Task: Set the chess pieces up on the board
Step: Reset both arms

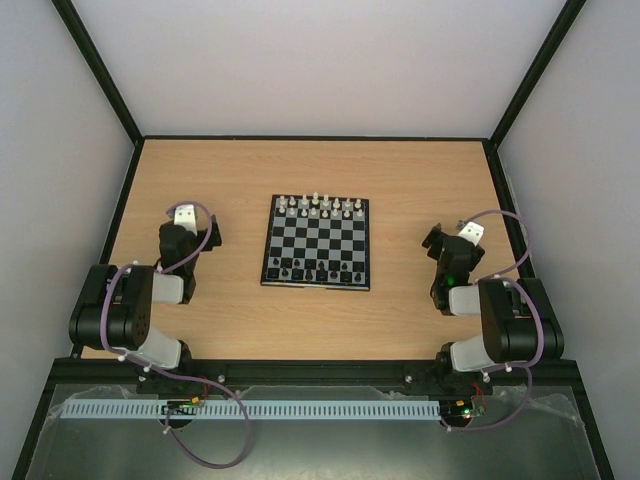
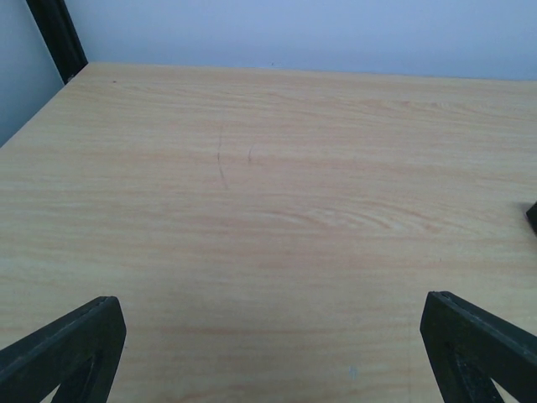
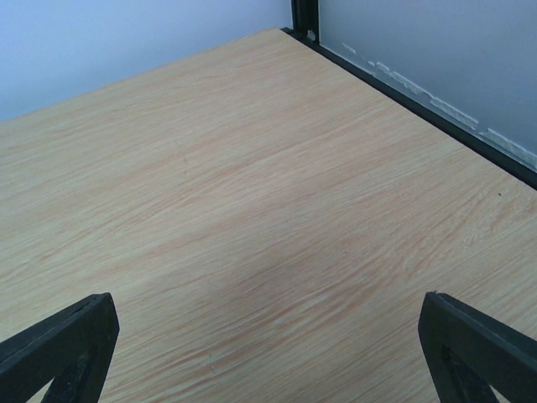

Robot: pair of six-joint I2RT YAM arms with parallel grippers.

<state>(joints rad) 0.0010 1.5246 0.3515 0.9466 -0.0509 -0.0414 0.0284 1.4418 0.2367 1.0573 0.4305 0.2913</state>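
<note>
The board (image 1: pixel 318 242) lies flat in the middle of the wooden table in the top view. Several white chess pieces (image 1: pixel 318 205) stand along its far two rows. Several dark chess pieces (image 1: pixel 315 268) stand along its near two rows. My left gripper (image 1: pixel 200 232) rests left of the board, open and empty. My right gripper (image 1: pixel 438 240) rests right of the board, open and empty. The left wrist view shows its fingers (image 2: pixel 63 353) wide apart over bare wood. The right wrist view shows its fingers (image 3: pixel 478 348) wide apart over bare wood. The board is out of the right wrist view.
Black frame posts and pale walls (image 1: pixel 120 120) close in the table on three sides. A black rail (image 3: pixel 419 96) runs along the table's right edge. A dark corner (image 2: pixel 532 217) shows at the right edge of the left wrist view.
</note>
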